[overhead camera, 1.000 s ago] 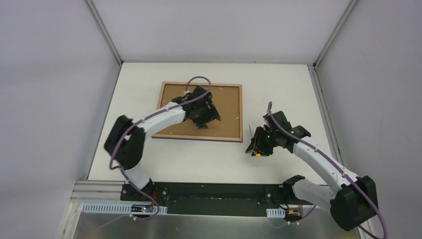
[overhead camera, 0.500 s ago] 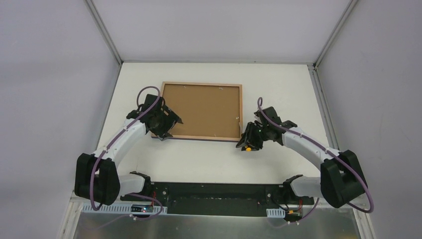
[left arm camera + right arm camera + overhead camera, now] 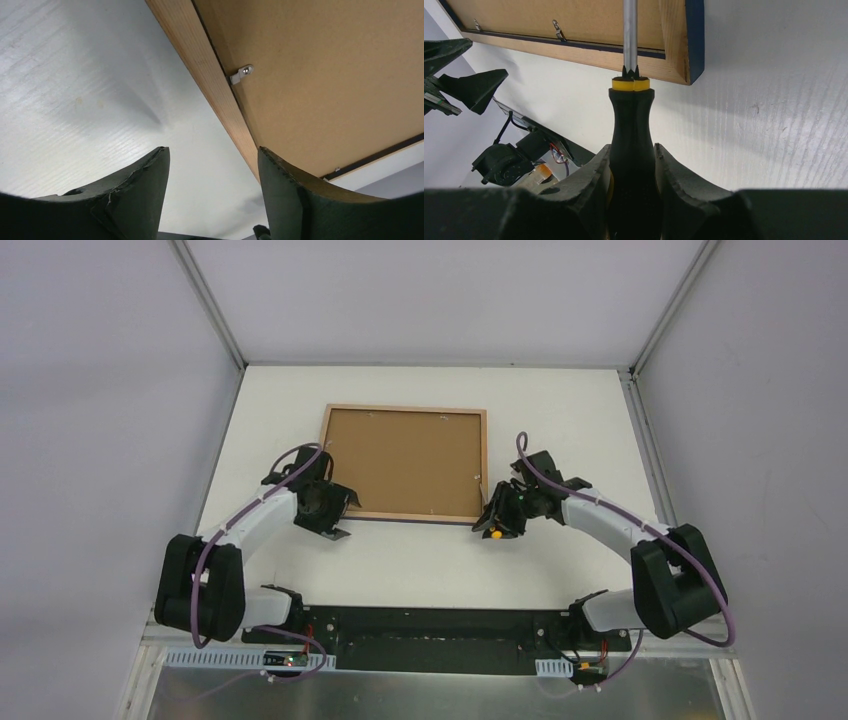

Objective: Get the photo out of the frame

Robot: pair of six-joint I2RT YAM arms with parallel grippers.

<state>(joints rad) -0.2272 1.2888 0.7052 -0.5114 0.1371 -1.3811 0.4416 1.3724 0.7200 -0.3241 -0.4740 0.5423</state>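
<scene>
Right wrist: right hand (image 3: 631,148) clenched around screwdriver (image 3: 631,115), shaft perhaps touching corner of frame (image 3: 672,42); left hand (image 3: 212,155) released.

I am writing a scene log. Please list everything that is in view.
frame: one, light wood back with navy edge, face down on the table
backing board: one, brown, inside the frame
metal tabs: several, silver, along the board's edges
screwdriver: one, black handle with yellow ring, at the frame's near right corner
table: one, white, under everything
left claw: one, black, open, by the frame's near left corner
right claw: one, black, shut on the screwdriver
</scene>
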